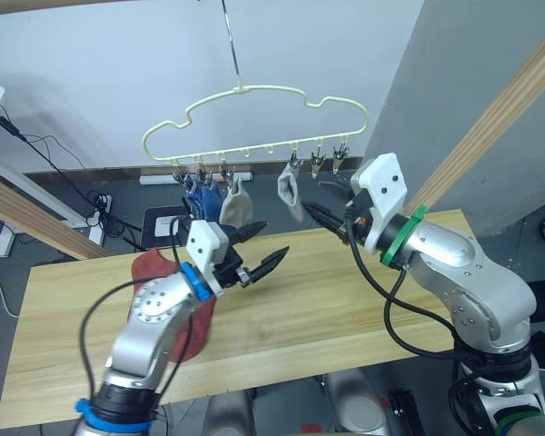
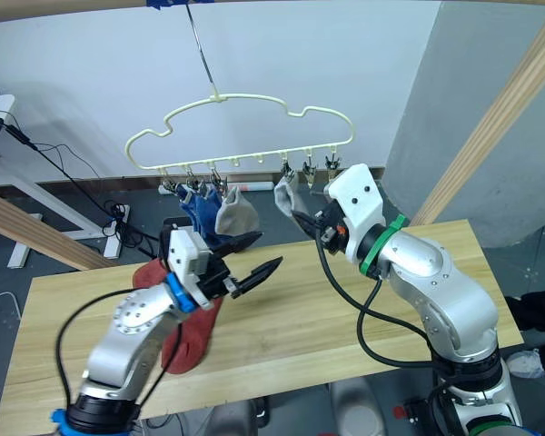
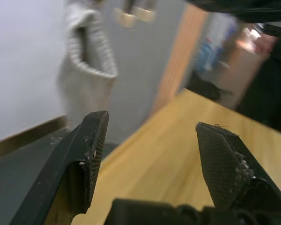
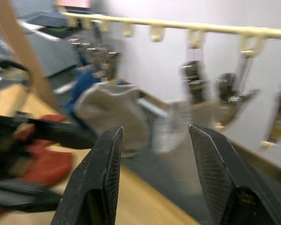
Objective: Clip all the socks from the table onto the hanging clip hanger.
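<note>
Cream hanger [image 1: 254, 116] hanging by its long hook above the far edge of the table [image 1: 327, 309], with metal clips [image 1: 317, 161] in a row along its lower bar. Clipped at the hanger's left end: blue socks [image 1: 200, 202], bunched together, and just beside them a grey sock [image 1: 237, 205]. Clipped further right, a second grey sock [image 1: 291, 193], dangling close to the right gripper. On the table, at its left part: red socks [image 1: 189, 313] lying in a heap, partly hidden behind the left arm (one or two, hard to tell from the pile).

Left gripper [image 1: 261, 247] raised over the table to the right of the red heap, fingers spread wide with nothing between them; seen through that gap in its wrist view, a grey sock [image 3: 86, 70] and bare tabletop. Right gripper [image 1: 330, 202] lifted near the hanger's right half, just beside the second grey sock, fingers parted and empty; from its wrist camera, the hanger bar [image 4: 178, 26] across the scene, clips below it, both grey socks and the blue ones hanging, red fabric low on the table.
</note>
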You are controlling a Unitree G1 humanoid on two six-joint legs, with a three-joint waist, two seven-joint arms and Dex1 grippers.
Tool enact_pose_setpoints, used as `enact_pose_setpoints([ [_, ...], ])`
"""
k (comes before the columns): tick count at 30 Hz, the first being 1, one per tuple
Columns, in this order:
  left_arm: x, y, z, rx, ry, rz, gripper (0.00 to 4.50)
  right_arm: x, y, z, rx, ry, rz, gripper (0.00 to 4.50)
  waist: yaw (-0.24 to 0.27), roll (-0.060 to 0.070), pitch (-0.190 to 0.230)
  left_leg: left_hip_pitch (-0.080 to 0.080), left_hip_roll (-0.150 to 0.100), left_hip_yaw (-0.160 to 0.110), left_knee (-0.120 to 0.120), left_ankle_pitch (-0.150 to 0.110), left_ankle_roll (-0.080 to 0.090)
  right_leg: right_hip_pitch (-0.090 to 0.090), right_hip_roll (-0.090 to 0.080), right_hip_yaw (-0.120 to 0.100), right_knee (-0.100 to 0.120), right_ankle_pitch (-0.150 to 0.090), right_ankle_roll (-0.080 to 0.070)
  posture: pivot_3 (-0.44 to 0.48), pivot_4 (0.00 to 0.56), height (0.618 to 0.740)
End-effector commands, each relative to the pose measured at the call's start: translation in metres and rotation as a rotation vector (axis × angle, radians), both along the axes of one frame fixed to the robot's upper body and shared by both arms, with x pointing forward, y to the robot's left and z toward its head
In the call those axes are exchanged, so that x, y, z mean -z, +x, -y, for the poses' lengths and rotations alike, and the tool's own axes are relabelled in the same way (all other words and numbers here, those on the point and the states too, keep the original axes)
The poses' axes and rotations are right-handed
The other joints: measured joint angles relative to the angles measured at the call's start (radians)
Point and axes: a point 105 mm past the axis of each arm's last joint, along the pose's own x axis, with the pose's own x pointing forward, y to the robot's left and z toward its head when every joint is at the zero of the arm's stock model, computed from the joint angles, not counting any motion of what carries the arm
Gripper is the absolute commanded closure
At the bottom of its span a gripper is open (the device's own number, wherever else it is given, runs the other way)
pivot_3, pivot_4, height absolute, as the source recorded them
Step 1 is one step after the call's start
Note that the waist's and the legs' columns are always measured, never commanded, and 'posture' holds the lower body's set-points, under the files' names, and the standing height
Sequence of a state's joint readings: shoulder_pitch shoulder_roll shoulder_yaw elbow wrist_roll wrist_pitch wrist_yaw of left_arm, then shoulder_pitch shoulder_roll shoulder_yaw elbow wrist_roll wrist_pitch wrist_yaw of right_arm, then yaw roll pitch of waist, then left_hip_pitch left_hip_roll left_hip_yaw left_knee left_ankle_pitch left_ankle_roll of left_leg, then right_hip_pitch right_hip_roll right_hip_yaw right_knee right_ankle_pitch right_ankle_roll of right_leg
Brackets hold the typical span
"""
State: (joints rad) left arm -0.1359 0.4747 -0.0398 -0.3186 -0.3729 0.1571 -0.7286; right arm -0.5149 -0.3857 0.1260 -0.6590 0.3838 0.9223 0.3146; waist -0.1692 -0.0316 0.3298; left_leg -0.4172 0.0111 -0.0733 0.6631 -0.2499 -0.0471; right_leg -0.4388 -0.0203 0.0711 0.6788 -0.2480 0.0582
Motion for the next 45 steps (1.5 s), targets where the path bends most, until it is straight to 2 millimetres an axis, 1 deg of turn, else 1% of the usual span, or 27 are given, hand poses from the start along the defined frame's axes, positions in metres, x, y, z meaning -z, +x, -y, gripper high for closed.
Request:
enact_pose_setpoints([
  [1,-0.023,-0.008,0.001,0.059,-0.025,0.038,1.22,-0.006,0.001,-0.002,0.028,-0.003,0.072,2.17,0.001,0.0,0.0,0.0,0.0,0.0,0.0,0.0,0.0,0.0,0.0,0.0,0.0,0.0,0.0,-0.249,0.285,0.735],
  [5,-0.046,-0.008,0.001,0.087,-0.034,0.051,1.22,-0.002,0.02,0.001,0.139,-0.003,0.09,2.17,0.002,0.0,0.0,0.0,0.0,0.001,0.0,0.0,0.0,0.0,0.0,0.0,0.0,0.0,0.0,-0.24,0.282,0.735],
  [8,-0.055,-0.006,0.004,0.09,-0.048,0.061,1.22,-0.002,0.026,-0.001,0.151,0.001,0.098,2.17,0.004,0.0,0.0,0.0,0.0,0.0,0.0,0.0,0.0,0.0,0.0,0.0,0.0,0.0,0.0,-0.237,0.28,0.735],
  [11,-0.06,-0.005,0.007,0.095,-0.053,0.068,1.22,-0.001,0.033,-0.002,0.18,-0.003,0.108,2.17,0.003,0.0,0.0,0.0,0.0,0.001,0.0,0.0,0.0,0.0,0.0,0.001,0.0,0.0,0.0,-0.234,0.276,0.735],
  [20,-0.061,0.0,0.006,0.083,-0.048,0.071,1.22,-0.008,0.046,-0.011,0.217,0.014,0.165,2.17,0.004,0.0,0.0,0.0,0.0,0.0,0.0,0.0,-0.001,0.0,-0.001,0.0,0.0,0.001,-0.001,-0.229,0.268,0.735],
  [25,-0.062,0.001,0.005,0.081,-0.042,0.078,1.22,-0.014,0.048,-0.011,0.245,0.024,0.202,2.17,0.004,0.0,0.0,0.0,0.0,0.0,0.0,0.0,-0.001,0.0,-0.001,0.0,0.001,0.001,-0.002,-0.229,0.264,0.735],
  [30,-0.063,0.002,0.006,0.082,-0.037,0.083,1.22,-0.019,0.05,-0.007,0.278,0.028,0.233,2.17,0.004,0.0,0.0,0.0,0.0,0.0,0.0,0.0,-0.001,0.0,-0.001,0.0,0.001,0.001,-0.002,-0.229,0.264,0.735],
  [33,-0.064,0.003,0.007,0.084,-0.036,0.086,1.22,-0.019,0.051,-0.006,0.291,0.042,0.223,2.17,0.004,0.0,0.0,0.0,0.0,0.0,0.0,0.0,-0.001,0.0,-0.001,0.0,0.001,0.001,-0.002,-0.235,0.26,0.735],
  [38,-0.066,0.004,0.008,0.087,-0.035,0.094,1.22,-0.02,0.052,-0.002,0.336,0.149,0.128,2.17,0.003,0.0,0.0,0.0,0.0,0.0,0.0,0.0,-0.001,0.0,-0.001,0.0,0.001,0.002,-0.003,-0.235,0.26,0.735],
  [45,-0.067,0.005,0.008,0.087,-0.034,0.098,1.22,-0.022,0.051,-0.002,0.356,0.228,0.048,2.17,0.003,0.0,0.0,0.0,0.0,0.0,0.0,0.0,-0.001,0.0,-0.001,0.0,0.002,0.002,-0.003,-0.24,0.255,0.735],
])
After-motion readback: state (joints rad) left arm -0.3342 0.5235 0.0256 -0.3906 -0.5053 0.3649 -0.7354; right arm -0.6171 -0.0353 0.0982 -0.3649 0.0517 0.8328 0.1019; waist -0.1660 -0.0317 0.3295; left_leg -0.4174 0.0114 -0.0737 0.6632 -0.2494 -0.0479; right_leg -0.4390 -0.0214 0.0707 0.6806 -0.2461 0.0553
